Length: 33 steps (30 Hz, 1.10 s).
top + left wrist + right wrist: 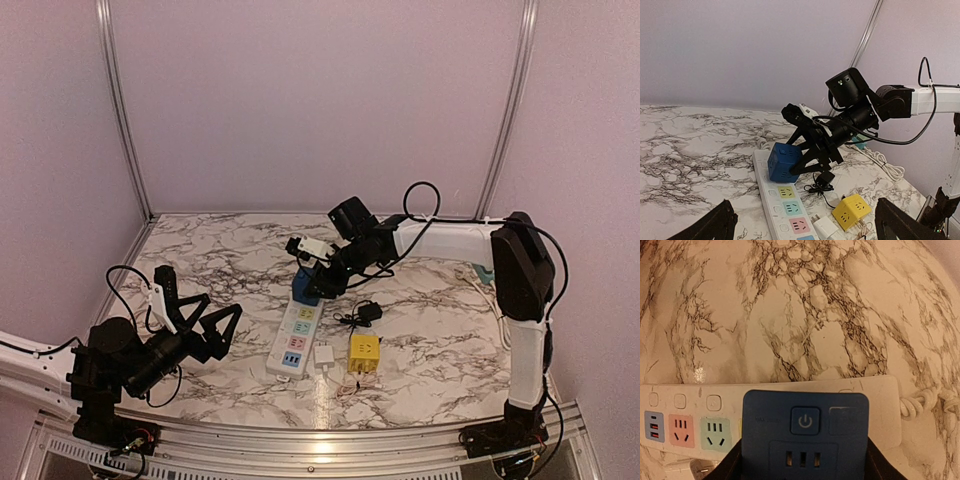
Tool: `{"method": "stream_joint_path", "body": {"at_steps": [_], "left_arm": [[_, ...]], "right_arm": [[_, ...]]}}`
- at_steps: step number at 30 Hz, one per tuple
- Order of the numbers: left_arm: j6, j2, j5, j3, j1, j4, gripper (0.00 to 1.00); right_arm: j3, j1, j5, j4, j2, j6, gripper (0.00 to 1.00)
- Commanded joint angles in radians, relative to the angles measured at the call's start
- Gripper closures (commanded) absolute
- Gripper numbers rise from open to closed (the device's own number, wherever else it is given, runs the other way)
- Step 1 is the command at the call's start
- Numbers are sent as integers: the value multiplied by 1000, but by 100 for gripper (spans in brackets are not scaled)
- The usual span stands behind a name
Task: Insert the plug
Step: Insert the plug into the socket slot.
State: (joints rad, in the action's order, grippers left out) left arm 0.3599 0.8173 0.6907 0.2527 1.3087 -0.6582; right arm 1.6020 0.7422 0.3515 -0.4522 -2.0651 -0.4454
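Marble table (200,260), plug (307,288) at strip (297,335) end

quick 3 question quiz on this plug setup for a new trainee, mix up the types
1. True or false: the left gripper is shut on a plug.
2. What does the right gripper hold? A) a yellow cube adapter B) the blue cube adapter C) a white charger
3. Fill in: seen from the arm bases, the blue cube adapter is at the ___ end of the power strip.

Key: 1 false, it is open and holds nothing; 2 B; 3 far.
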Motion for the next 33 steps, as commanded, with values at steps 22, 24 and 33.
{"method": "stream_joint_path", "body": {"at_steps": [22, 24, 33], "left_arm": [[-5, -2, 20, -1, -5, -9, 1], [-6, -3, 21, -2, -5, -9, 1], [-11, -4, 23, 0, -5, -8, 1]], "right_arm": [[29, -5, -59, -79, 23, -33, 100], [26, -6, -61, -74, 20, -31, 100], [28, -10, -66, -68, 0, -23, 100]]}}
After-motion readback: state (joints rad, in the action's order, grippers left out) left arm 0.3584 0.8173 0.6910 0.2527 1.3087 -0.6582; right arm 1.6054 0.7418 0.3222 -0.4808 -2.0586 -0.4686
